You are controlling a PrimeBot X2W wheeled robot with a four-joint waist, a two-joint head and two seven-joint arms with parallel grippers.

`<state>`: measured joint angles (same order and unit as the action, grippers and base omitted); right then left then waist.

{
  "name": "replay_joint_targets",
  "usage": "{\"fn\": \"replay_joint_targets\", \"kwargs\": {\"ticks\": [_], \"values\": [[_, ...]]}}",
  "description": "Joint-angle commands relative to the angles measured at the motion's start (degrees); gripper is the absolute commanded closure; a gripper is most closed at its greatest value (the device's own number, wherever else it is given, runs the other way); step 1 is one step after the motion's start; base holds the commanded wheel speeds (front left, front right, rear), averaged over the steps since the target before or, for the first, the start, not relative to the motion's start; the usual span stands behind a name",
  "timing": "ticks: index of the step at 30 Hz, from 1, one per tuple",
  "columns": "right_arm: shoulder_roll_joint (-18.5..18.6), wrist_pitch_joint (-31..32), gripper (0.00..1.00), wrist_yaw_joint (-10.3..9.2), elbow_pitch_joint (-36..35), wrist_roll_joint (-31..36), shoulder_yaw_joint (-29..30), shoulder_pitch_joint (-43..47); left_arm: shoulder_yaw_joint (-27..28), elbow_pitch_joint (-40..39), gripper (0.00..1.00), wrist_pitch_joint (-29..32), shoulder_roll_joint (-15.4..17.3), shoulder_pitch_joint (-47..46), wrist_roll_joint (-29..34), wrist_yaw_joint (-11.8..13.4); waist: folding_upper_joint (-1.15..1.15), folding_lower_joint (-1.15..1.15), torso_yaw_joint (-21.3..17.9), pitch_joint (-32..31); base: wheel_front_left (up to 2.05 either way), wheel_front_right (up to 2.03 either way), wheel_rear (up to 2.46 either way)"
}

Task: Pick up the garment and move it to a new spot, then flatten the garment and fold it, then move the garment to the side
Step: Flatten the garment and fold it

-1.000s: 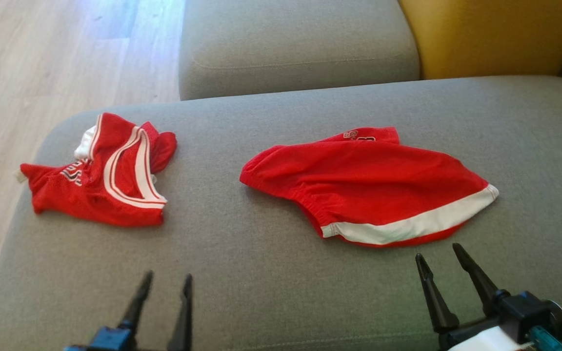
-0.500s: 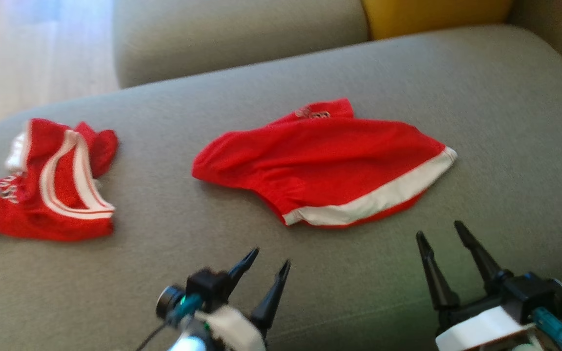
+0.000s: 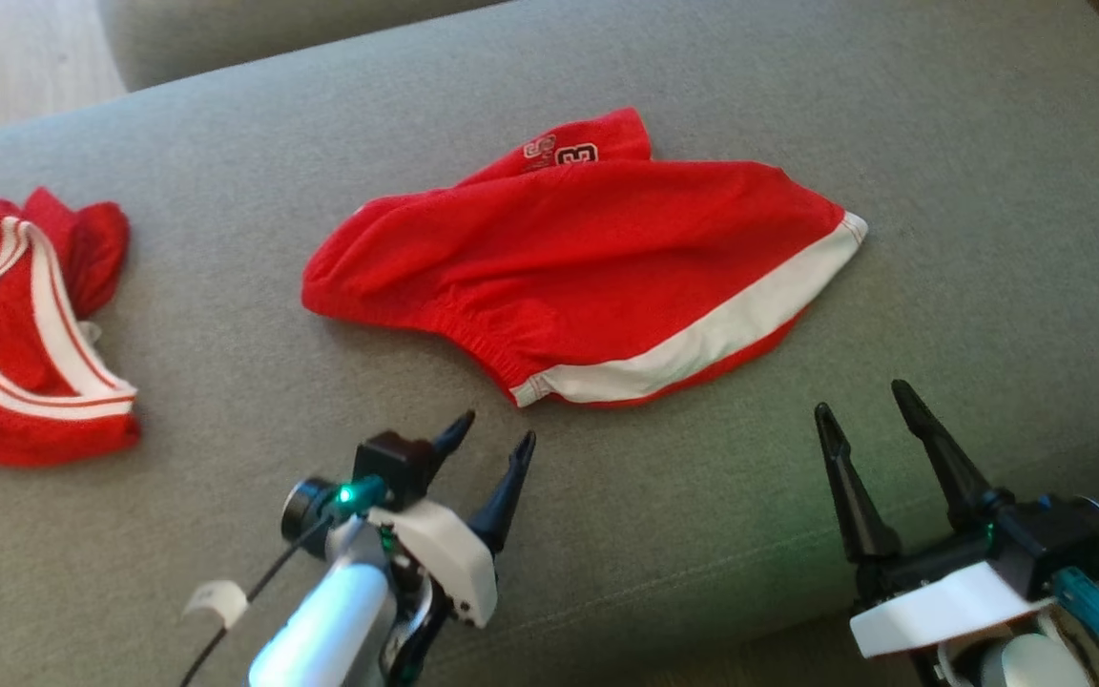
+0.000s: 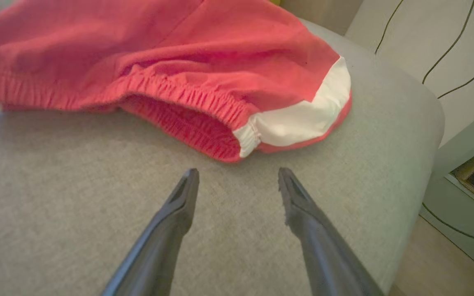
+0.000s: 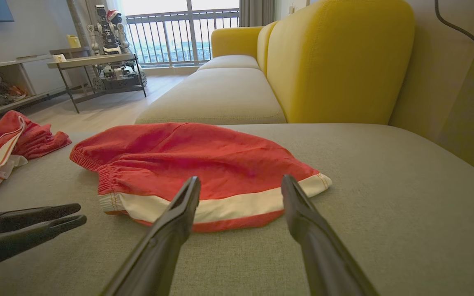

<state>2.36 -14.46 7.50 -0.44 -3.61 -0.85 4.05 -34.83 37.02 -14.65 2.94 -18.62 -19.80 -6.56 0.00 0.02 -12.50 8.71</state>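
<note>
The left gripper (image 3: 499,427) hovers with its fingers spread and empty, just short of the red shorts (image 3: 588,258), which lie crumpled on the grey sofa seat (image 3: 702,515). The right gripper (image 3: 860,399) is equally agape and empty near the white-striped hem. This looks like the approach for the first pick-up (nothing is lifted yet). Next, the left fingers should straddle the elastic waistband corner (image 4: 243,142) and pinch cloth without digging into the seat.

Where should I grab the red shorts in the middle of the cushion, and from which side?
Probably the elastic waistband corner beside the white stripe, from the near side, where the open left gripper points. It gapes, raised off the cushion, so a finger could slip under.
</note>
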Motion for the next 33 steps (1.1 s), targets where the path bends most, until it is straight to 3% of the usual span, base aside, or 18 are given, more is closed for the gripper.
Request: {"fn": "replay_joint_targets", "kwargs": {"ticks": [1, 22, 23, 24, 27, 33], "values": [[0.5, -0.5, 0.0, -0.01, -1.8, -0.4, -1.4, -1.6, 1.2, -1.6, 0.0, -0.3, -0.1, -3.1, -0.2, -0.1, 0.0, -0.02, -0.5, 0.4, 0.0, 0.0, 0.0], [0.5, -0.5, 0.0, -0.01, -1.8, -0.9, -1.9, -3.0, 1.8, -0.9, 0.0, -0.3, -0.1, -6.0, -0.5, -0.3, 0.0, -0.02, -3.4, 2.4, 0.0, 0.0, 0.0], [0.5, -0.5, 0.0, -0.01, -1.8, -0.9, -1.9, -3.0, 1.7, -0.9, 0.14, -0.3, -0.1, -6.1, -0.3, -0.4, 0.0, -0.02, -3.5, 2.4, 0.0, 0.0, 0.0], [0.5, -0.5, 0.0, -0.01, -1.8, -0.9, -1.9, -3.1, 1.7, -0.8, 0.43, -0.3, -0.1, -6.1, -0.3, -0.4, 0.0, -0.02, -3.5, 2.4, 0.0, 0.0, 0.0], [0.5, -0.5, 0.0, -0.01, -1.7, -1.1, -2.0, -3.2, 1.0, -0.1, 1.0, -0.3, -0.1, -6.1, -1.1, -0.5, 0.0, -0.02, -3.5, 2.4, 0.0, 0.0, 0.0], [0.5, -0.5, 0.0, -0.01, -1.7, -1.3, -2.4, -3.2, -0.7, 1.6, 1.0, -0.3, -0.1, -6.3, -2.5, -0.8, 0.0, -0.02, -2.8, 1.9, 0.0, 0.0, 0.0]]}}
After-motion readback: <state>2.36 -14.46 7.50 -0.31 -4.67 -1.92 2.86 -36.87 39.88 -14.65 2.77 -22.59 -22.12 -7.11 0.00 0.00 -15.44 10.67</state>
